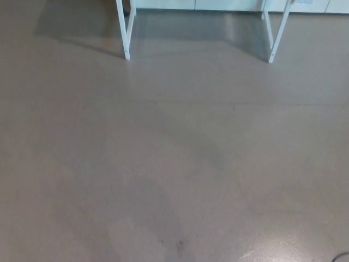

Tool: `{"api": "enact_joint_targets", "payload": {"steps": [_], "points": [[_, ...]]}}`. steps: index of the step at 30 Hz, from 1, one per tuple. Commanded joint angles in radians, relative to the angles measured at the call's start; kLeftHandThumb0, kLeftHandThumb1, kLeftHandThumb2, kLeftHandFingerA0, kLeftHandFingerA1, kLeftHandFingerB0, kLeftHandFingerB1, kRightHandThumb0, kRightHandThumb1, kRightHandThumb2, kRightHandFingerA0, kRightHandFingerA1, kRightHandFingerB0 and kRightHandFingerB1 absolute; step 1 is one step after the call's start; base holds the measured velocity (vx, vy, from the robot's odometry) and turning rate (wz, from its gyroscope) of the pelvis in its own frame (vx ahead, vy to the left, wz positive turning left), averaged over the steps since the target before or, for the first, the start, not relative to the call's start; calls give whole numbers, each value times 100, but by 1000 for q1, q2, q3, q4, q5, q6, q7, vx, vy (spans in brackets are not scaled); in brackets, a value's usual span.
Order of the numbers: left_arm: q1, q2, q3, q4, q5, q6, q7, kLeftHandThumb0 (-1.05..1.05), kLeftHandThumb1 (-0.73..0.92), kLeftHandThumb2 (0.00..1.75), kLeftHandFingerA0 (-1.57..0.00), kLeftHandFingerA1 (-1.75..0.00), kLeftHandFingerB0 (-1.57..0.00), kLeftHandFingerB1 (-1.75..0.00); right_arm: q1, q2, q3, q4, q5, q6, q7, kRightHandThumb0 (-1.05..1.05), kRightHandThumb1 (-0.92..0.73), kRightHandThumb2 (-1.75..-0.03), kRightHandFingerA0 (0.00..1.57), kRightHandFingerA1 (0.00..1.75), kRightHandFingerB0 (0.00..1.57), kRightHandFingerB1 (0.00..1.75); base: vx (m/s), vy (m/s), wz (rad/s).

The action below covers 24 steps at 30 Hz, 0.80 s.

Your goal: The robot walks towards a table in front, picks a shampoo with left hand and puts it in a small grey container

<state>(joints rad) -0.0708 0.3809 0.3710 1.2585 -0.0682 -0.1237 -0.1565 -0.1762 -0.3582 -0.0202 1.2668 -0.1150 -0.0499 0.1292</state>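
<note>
Grey-brown flooring (174,164) is filling almost the whole head view, running smooth from the near edge to the far top and carrying a dull sheen, with a paler glare lying at the near right. Two white leg frames of a table are standing at the far edge. The left leg frame (126,33) is coming down left of centre, its two thin bars closing together toward the foot. The right leg frame (276,35) is slanting down at the far right, well apart from the first. Only these lower parts are showing, since the picture's top edge is cutting off the rest of the table. Pale panels (229,4) are running along the far edge behind the legs. A soft shadow (71,30) is darkening the floor to the left of the left leg frame. Faint dark marks (179,244) are sitting near the bottom centre, and a dark curved line (342,255) is peeking in at the near right corner, too small to identify. Neither the left hand nor the right hand is showing, so how their fingers are standing cannot be told. Where the shampoo and the small grey container are lying cannot be told from this view either.
</note>
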Motion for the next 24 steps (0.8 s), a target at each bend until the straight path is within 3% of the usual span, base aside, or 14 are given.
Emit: {"api": "enact_joint_targets", "payload": {"steps": [1,5,15,16,24], "points": [[-4,11,-1,16,-14,-46,-13,-12,66,59,-57,-43,-49,-37,-4,-19,-1,14,-6,-21,14,-22,-67,-60,62,44,47,37,56,-42,47],[8,14,-2,14,-20,-42,-30,-15,62,62,-51,-44,-47,-39,3,-20,4,17,-9,-21,19,-22,-70,-61,59,42,47,37,36,-13,-2],[10,16,-35,17,5,-67,5,-11,63,58,-64,-45,-50,-38,4,-20,-1,17,-10,-29,25,-22,-67,-60,59,43,47,37,179,256,-16],[8,17,-35,19,2,-64,5,-17,61,63,-54,-45,-49,-41,1,-20,-2,18,-9,-28,26,-22,-69,-61,58,43,47,37,248,161,7],[2,12,-29,20,-15,-66,0,-15,63,59,-63,-47,-52,-39,-9,-25,8,20,-19,-22,25,-24,-71,-61,60,42,48,37,255,-15,9]]}}
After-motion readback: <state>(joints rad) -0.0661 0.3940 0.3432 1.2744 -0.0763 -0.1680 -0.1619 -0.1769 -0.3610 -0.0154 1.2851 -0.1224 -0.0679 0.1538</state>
